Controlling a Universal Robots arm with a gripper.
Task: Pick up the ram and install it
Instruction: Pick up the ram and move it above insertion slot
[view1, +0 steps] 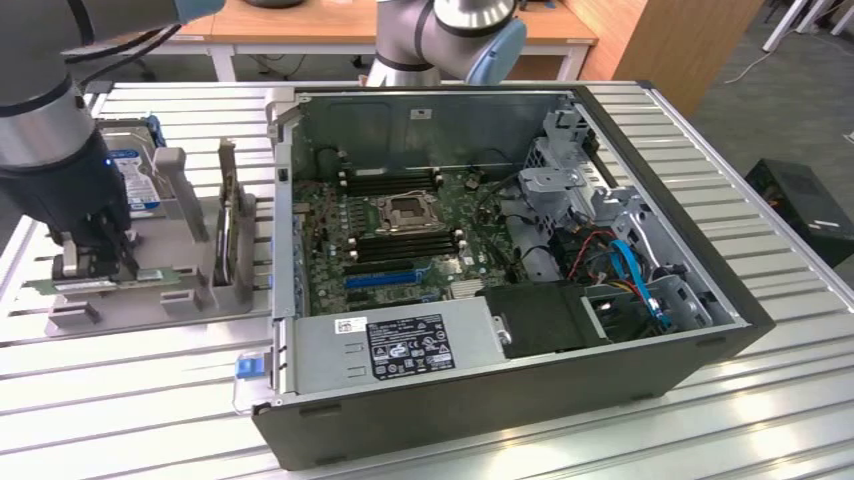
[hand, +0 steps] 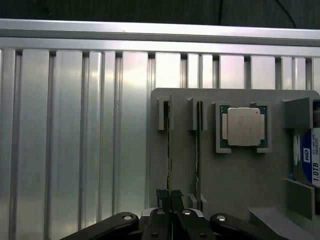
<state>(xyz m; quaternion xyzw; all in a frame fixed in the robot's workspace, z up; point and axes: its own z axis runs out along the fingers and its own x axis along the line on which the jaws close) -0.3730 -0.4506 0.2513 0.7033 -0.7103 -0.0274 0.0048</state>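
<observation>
Your gripper (view1: 99, 266) is down on the grey holder (view1: 180, 300), which stands beside the open computer case (view1: 534, 400) so that each part is kept upright in its own slot with an edge showing for the fingers to take. The ram (view1: 154, 277) is held on edge just above one such slot, running out lengthways to both sides of the fingers.

In the wrist view the fingers (hand: 163, 196) are drawn together with hardly a gap, and the ram (hand: 168, 145) runs as a thin line straight out from between them. They are clamped on its top edge. The stick is lifted out of its slot, just above it. A second stick (hand: 198, 145) stands just beside the fingers, with the square silver CPU chip (hand: 244, 126) beyond it.
</observation>
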